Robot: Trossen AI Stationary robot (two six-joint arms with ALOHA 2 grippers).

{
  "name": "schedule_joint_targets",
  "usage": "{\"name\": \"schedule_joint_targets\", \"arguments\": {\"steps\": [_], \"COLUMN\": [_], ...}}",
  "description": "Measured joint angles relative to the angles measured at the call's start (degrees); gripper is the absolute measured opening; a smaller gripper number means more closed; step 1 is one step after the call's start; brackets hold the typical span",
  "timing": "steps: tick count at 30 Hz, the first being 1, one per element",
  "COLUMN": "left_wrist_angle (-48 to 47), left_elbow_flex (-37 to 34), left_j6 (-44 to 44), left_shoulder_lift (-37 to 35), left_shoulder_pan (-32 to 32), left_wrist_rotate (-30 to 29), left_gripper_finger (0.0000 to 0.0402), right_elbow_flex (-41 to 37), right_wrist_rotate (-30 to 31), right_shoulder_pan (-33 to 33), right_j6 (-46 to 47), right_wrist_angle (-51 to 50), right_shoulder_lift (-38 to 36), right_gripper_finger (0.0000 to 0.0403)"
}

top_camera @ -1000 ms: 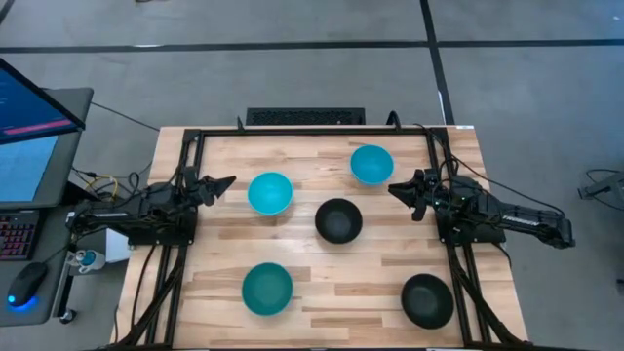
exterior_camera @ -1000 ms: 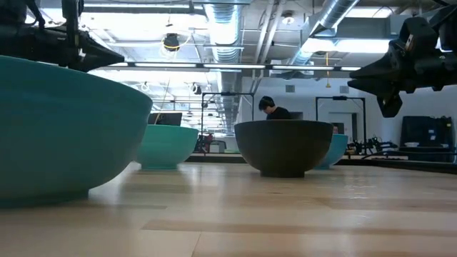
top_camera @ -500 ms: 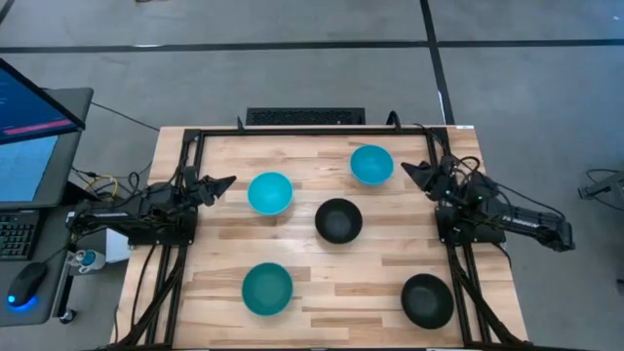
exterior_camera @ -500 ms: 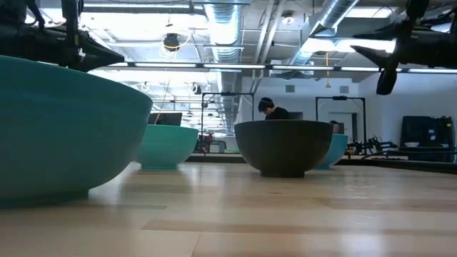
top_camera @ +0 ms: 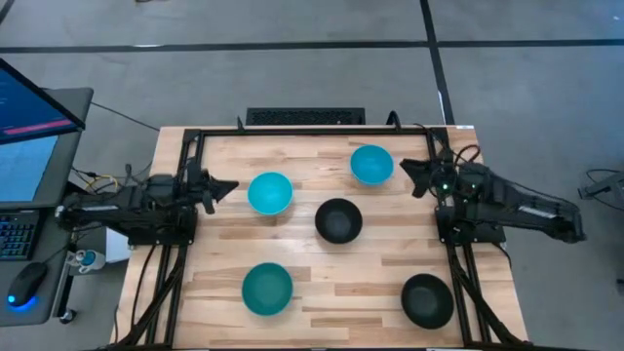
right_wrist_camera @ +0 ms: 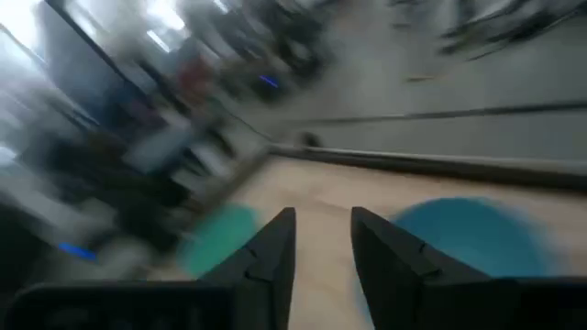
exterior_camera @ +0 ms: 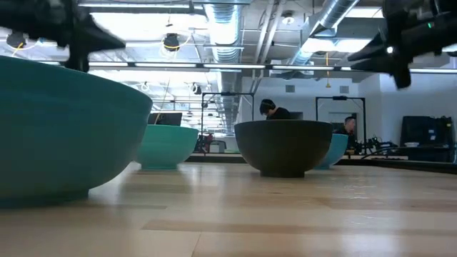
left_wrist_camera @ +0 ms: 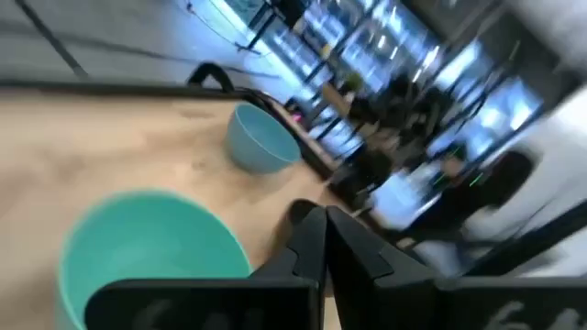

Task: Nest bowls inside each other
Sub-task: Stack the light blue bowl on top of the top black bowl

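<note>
- five bowls sit apart on the bench (top_camera: 322, 283), none nested.
- left pincer (top_camera: 226, 185), fingers together, points at a cyan bowl (top_camera: 270, 193).
- right pincer (top_camera: 408, 170), narrowly parted, is beside the other cyan bowl (top_camera: 371, 164).

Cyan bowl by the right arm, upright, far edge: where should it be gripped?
Pinch the rim of the cyan bowl, probably on the side facing the right pincer, coming down from above. It sits upright and open, apart from the black bowl, so one finger can go inside, one outside.
</note>
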Motion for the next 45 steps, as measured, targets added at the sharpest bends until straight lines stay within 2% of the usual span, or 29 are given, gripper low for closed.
{"name": "schedule_joint_targets", "arguments": {"steps": [3, 6, 10, 13, 16, 21, 27, 32, 34, 39, 42, 45], "left_wrist_angle": [-10.42, -25.08, -40.14, -42.7, -42.05, -41.98, -41.75, -41.64, -43.47, -55.53, -55.14, -51.93], "left_elbow_flex": [11.15, 21.15, 31.19, 36.48, 39.96, 41.92, 41.96, 41.99, 42.71, 50.21, 54.93, 55.01], "left_j6": [9.33, 18.43, 32.1, 41.45, 48.89, 54.37, 53.02, 46.5, 44.13, 43.8, 45.49, 47.88], "left_shoulder_lift": [11.7, 27.35, 48.23, 59.04, 65.12, 68.98, 68.45, 68.47, 68.5, 68.4, 66.6, 65.96], "left_shoulder_pan": [0.57, 1.48, 2.39, 2.91, 3.26, 3.5, 3.49, 3.49, 3.47, 2.38, 0.69, -0.24], "left_wrist_rotate": [2.46, 6.44, 10.51, 14.69, 16.97, 17.15, 18.71, 24.74, 25.09, 16.98, 14.08, 12.74], "left_gripper_finger": [0.0, 0.0, 0.0, 0.0, 0.0, 0.0, 0.0005, 0.0047, 0.0073, 0.012, 0.0125, 0.0126], "right_elbow_flex": [7.96, 13.0, 16.44, 17.71, 17.92, 18.02, 18.02, 18.02, 18.02, 18.02, 18.02, 18.03], "right_wrist_rotate": [5.47, 10.28, 12.12, 12.08, 12.02, 11.44, 13.02, 16.48, 17.72, 18.0, 17.85, 17.84], "right_shoulder_pan": [0.04, 0.02, 0.02, 0.02, 0.02, 0.56, 2.04, 2.38, 2.38, 2.38, 2.38, 2.38], "right_j6": [-6.19, -8.15, -7.6, -5.99, -4.02, 1.6, 6.04, 7.82, 7.8, 7.75, 7.38, 7.34], "right_wrist_angle": [-8.44, -14.23, -18.09, -18.26, -19.1, -20.05, -19.32, -19.1, -18.97, -16.63, -15.72, -15.69], "right_shoulder_lift": [7.4, 14.4, 20.85, 23.54, 25.05, 25.35, 25.33, 25.66, 25.76, 25.77, 25.77, 25.96], "right_gripper_finger": [0.0156, 0.0171, 0.0185, 0.0192, 0.02, 0.0224, 0.0271, 0.0307, 0.0318, 0.0331, 0.0332, 0.0332]}}
